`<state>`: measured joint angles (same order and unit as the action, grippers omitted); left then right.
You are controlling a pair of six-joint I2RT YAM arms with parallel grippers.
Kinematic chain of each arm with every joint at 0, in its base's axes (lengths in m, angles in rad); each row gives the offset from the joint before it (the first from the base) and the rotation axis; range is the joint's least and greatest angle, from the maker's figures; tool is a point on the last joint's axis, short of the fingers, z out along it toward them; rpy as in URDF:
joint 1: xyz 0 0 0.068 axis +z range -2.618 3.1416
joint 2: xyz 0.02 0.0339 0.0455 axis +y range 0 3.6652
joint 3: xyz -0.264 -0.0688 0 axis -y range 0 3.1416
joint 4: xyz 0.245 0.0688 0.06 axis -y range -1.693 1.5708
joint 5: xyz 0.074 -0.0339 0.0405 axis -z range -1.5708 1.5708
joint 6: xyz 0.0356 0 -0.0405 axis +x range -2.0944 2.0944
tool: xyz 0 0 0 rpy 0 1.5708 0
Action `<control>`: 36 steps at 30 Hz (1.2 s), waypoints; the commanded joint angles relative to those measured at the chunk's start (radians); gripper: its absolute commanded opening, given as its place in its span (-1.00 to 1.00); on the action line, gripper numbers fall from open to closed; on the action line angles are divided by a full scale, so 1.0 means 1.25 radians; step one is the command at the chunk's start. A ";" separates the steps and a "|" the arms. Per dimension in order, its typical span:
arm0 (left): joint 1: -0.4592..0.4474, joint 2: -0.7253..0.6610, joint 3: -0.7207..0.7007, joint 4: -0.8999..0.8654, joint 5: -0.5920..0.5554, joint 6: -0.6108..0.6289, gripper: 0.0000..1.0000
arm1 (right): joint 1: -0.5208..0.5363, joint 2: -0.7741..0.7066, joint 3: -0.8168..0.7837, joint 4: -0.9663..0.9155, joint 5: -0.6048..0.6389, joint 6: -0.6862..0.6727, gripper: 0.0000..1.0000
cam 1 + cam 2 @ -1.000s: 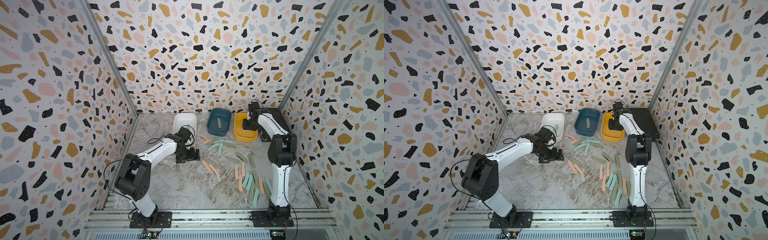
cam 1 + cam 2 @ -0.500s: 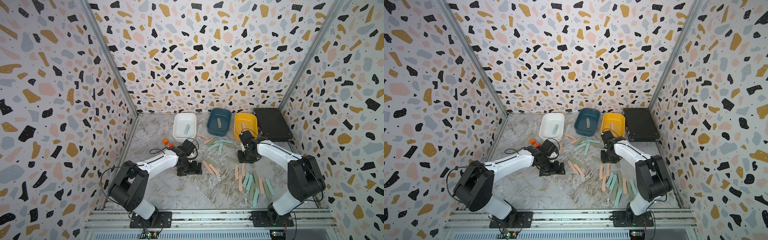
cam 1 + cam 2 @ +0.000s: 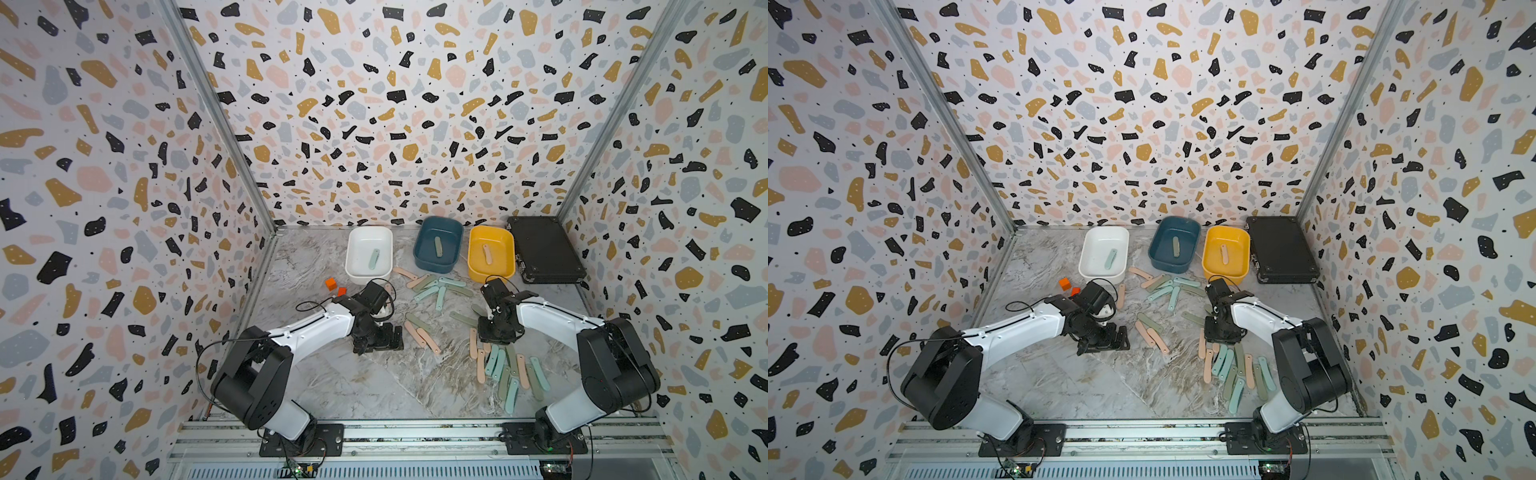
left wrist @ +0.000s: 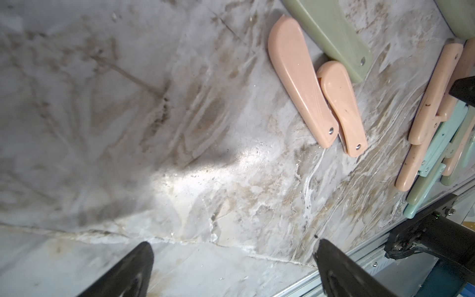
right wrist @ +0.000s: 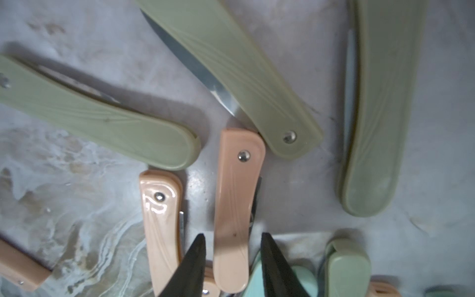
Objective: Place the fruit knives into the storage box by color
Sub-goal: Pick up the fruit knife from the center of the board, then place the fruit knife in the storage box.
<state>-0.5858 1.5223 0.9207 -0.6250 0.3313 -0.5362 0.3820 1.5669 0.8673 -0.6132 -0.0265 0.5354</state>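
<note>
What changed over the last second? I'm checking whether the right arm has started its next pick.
The right gripper came back from over the mustard-yellow plastic tub to the knife pile and now straddles a peach-pink folded knife, not yet gripping. The left gripper shifted slightly frontward, open and empty. The flat black latched case stayed put.

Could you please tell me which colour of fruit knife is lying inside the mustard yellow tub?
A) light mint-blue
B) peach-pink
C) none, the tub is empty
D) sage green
B: a single peach-pink knife lies on the floor of the mustard yellow tub.
</note>
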 commanded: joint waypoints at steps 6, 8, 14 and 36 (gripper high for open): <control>-0.005 -0.004 0.004 -0.001 -0.011 0.006 0.98 | 0.004 0.000 -0.020 0.009 0.007 0.021 -0.58; -0.005 -0.002 0.010 -0.005 -0.011 0.007 0.98 | 0.003 -0.011 -0.011 -0.001 0.012 0.022 -0.64; -0.005 0.007 0.046 -0.020 -0.011 0.011 0.98 | 0.003 -0.079 0.062 -0.078 0.033 0.009 -0.72; -0.005 0.183 0.259 -0.097 0.002 0.028 0.98 | -0.168 0.447 0.885 -0.186 0.099 -0.254 -0.70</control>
<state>-0.5858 1.7382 1.2217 -0.7189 0.3317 -0.5201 0.1974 2.0899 1.9076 -0.7891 0.0975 0.2752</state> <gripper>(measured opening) 0.990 0.232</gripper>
